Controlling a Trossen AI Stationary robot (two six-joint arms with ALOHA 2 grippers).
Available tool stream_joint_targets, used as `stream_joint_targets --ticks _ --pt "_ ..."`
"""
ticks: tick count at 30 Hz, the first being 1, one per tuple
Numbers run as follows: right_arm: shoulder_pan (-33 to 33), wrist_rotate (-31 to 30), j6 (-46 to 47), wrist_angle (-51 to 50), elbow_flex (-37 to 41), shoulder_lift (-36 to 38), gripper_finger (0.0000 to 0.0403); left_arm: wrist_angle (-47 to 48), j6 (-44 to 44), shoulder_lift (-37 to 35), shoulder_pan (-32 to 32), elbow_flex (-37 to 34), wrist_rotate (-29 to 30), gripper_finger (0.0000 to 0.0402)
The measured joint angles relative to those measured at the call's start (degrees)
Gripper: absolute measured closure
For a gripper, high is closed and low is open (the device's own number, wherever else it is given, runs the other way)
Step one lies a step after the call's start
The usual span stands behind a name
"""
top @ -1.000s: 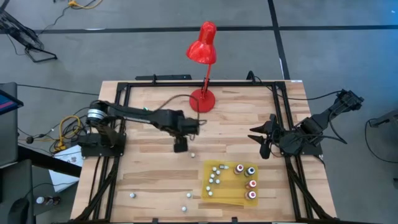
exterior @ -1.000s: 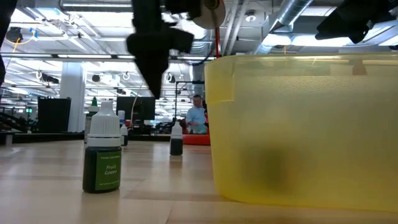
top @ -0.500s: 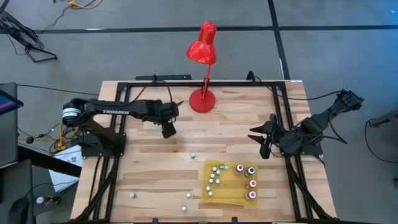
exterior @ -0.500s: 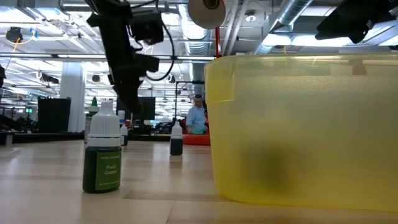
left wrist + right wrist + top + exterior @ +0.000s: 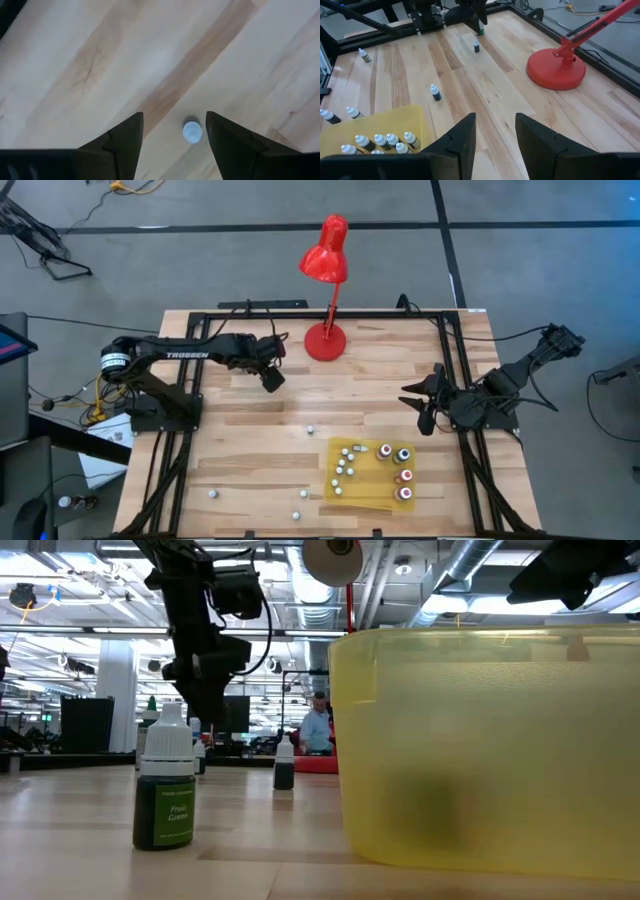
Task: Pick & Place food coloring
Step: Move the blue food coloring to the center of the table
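Observation:
Several small food coloring bottles stand in a yellow tray (image 5: 365, 492) near the front right. Others stand loose on the wood, one (image 5: 311, 429) at the table's middle and a green one (image 5: 165, 790) close to the low camera. My left gripper (image 5: 272, 380) hangs open at the far left, pointing steeply down. Straight below it a white-capped bottle (image 5: 192, 131) stands upright on the table. The cap shows between the two fingers, nearer one of them, and they are above it without touching. My right gripper (image 5: 420, 406) waits open at the right edge, with nothing between its fingers.
A red desk lamp stands on its round base (image 5: 325, 340) at the far middle, close to my left gripper. Loose bottles (image 5: 213, 494) (image 5: 303, 493) stand along the front edge. A black frame rail (image 5: 300, 315) runs around the table.
My left gripper has swung from the table's middle toward its far left, rolling about its own axis and sinking a little. It now stands over a loose bottle. Most of the move came early, and only a small shift followed. No bottle has moved.

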State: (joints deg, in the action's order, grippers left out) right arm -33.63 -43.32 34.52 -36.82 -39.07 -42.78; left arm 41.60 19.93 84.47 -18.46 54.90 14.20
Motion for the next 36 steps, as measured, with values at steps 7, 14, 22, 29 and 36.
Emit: stream_joint_targets --ticks 7,14,22,29,36 --pt "0.0 0.0 0.0 0.0 0.0 0.0 0.0274 -9.0 1.9 0.0 0.0 -7.1 -1.1 0.0181" --pt "0.0 0.0 0.0 0.0 0.0 0.0 0.0274 -12.8 4.7 0.0 0.2 -11.5 -2.9 0.0178" --pt "0.0 0.0 0.0 0.0 0.0 0.0 0.0274 -14.1 3.0 0.0 1.2 -12.7 -2.3 0.0216" --pt "0.0 0.0 0.0 0.0 0.0 0.0 0.0274 -14.1 3.0 0.0 1.9 -12.7 -3.1 0.0320" --pt "0.0 0.0 0.0 0.0 0.0 0.0 0.0274 -16.8 2.8 0.0 3.6 -12.1 -5.0 0.0363"
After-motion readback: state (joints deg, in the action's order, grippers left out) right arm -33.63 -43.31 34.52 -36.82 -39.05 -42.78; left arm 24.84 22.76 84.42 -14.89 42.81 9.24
